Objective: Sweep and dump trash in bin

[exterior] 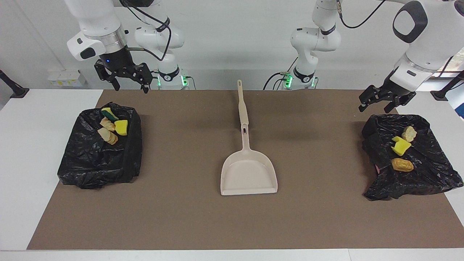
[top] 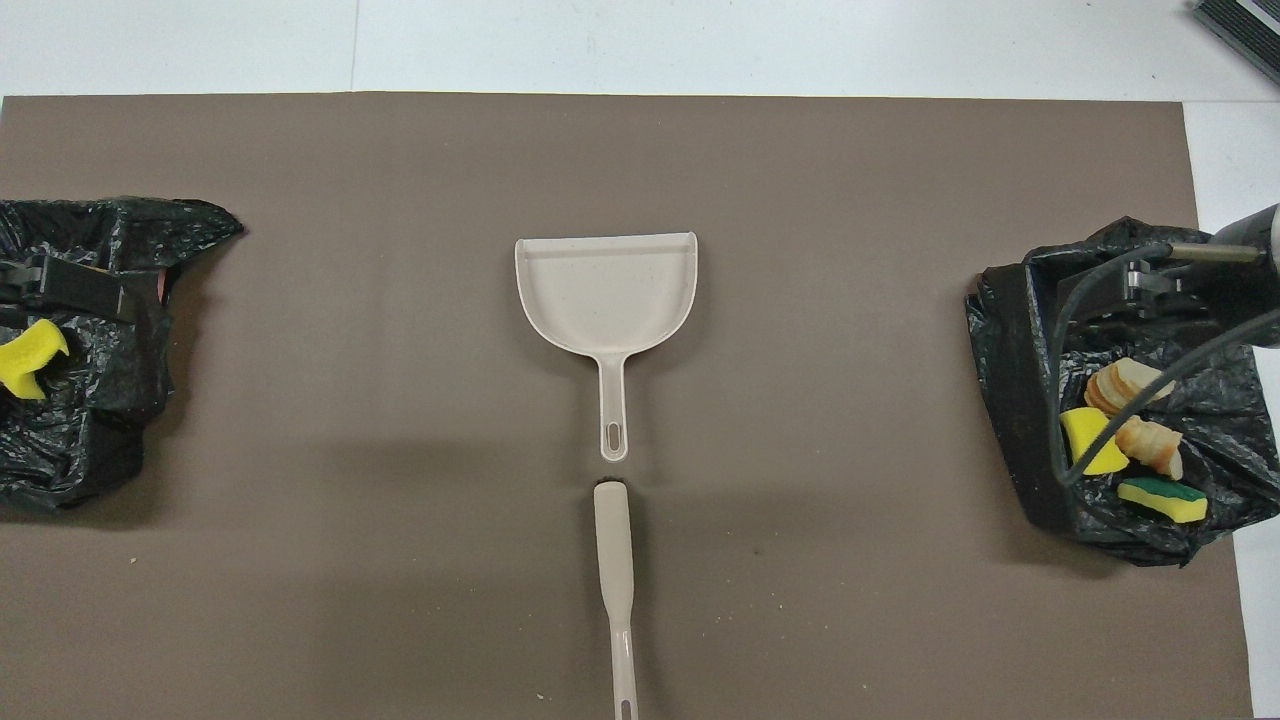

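The trash lies in two black-bagged bins. The bin (exterior: 94,163) at the right arm's end holds a yellow-and-green sponge piece (exterior: 108,113), a yellow chunk (exterior: 121,127) and bread-like lumps (exterior: 107,135). In the bin (exterior: 420,177) at the left arm's end lie a yellow chunk (exterior: 400,146) and two tan lumps (exterior: 402,165). My right gripper (exterior: 131,88) hangs open and empty over the edge of its bin that is nearer the dustpan. Over the matching edge of the other bin, my left gripper (exterior: 375,108) is open and holds nothing.
A beige dustpan (exterior: 249,174) lies mid-mat with its handle toward the robots. The beige brush (exterior: 242,105) lies in line with that handle, nearer the robots. The brown mat (exterior: 181,217) covers most of the white table.
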### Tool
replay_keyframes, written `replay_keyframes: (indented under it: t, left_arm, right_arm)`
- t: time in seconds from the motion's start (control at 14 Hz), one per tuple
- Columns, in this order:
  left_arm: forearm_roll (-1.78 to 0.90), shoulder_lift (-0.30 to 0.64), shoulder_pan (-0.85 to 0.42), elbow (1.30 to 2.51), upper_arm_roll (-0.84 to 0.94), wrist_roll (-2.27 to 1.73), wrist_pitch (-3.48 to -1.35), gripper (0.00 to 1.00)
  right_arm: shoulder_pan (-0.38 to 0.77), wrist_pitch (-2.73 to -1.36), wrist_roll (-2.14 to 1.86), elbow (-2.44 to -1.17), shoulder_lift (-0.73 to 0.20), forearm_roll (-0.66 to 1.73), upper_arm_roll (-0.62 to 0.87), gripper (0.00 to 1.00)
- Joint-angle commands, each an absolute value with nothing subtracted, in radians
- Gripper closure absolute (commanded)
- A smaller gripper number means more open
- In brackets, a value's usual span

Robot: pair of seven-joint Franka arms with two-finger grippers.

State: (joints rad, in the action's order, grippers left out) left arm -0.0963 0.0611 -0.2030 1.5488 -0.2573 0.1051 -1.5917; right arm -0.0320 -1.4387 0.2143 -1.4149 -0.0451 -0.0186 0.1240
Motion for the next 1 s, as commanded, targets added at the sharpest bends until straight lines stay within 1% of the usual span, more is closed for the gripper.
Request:
replay_keyframes:
  t: [0.0, 0.29, 0.79, 0.93]
  left_arm:
    - [-0.091, 0.048, -0.169, 1.549, -0.261, 0.162, -1.568, 0.00]
    - [-0.092, 0.023, -0.175, 1.549, -0.259, 0.166, -1.548, 0.00]
    - [-0.092, 0.021, -0.190, 1.542, -0.244, 0.124, -1.568, 0.00]
    - [-0.091, 0.021, -0.157, 1.542, -0.174, 0.124, -1.566, 0.00]
  right_arm:
    - [-0.038, -1.465, 0.212, -1.451, -0.018, -0.002, 0.121, 0.00]
    - [-0.038, -1.465, 0.210, -1.451, -0.017, -0.002, 0.121, 0.00]
    - [-0.038, -1.465, 0.209, -1.451, -0.017, -0.002, 0.121, 0.00]
    - [-0.038, -1.465, 0.206, -1.451, -0.017, -0.002, 0.121, 0.00]
